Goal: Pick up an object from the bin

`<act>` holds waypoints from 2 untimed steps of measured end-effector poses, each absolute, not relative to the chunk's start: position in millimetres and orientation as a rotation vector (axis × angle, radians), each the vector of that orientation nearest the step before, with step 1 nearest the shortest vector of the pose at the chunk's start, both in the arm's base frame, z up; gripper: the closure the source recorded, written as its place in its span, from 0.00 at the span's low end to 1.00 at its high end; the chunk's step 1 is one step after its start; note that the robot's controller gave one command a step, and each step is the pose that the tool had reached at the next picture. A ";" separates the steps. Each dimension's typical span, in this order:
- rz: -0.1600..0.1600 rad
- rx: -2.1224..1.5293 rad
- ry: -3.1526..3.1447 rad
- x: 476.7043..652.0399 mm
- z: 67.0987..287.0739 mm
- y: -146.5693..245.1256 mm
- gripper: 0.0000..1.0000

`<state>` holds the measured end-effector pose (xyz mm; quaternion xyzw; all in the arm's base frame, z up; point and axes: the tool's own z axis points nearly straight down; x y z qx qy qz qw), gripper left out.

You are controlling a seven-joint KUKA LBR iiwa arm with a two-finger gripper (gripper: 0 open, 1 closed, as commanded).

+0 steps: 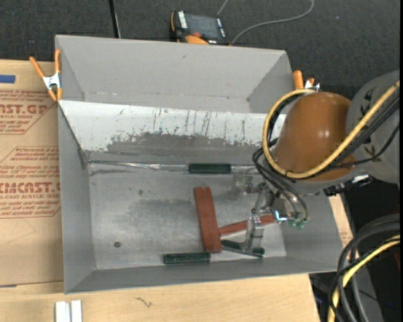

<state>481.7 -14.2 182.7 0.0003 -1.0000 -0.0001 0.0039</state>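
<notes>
Claw (256, 232) sits low at the end of a red stick (232, 230) running left of it; apart or clamped, I cannot tell. Likely the grasp step: next, a firm close, then lift.

Robotics lab or test cell. Evidence: scuffed grey sheet-metal bin (168, 66) on pale wooden surface (188, 304); robot arm with orange dome wrist cover (316, 136), looped yellow cables (271, 123); dark carpet floor (40, 5); black-and-orange electronic box (198, 27) trailing thin wire.

Bin (121, 200): 2 red-brown bars (206, 217), approx 3 dk-green markers (209, 169).
</notes>
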 end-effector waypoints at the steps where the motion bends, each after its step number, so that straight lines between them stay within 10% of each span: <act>1: 0.001 0.077 -3.151 483.0 68.6 -59.7 0.00; 2: -0.001 -0.070 -3.143 481.7 100.5 -65.2 0.00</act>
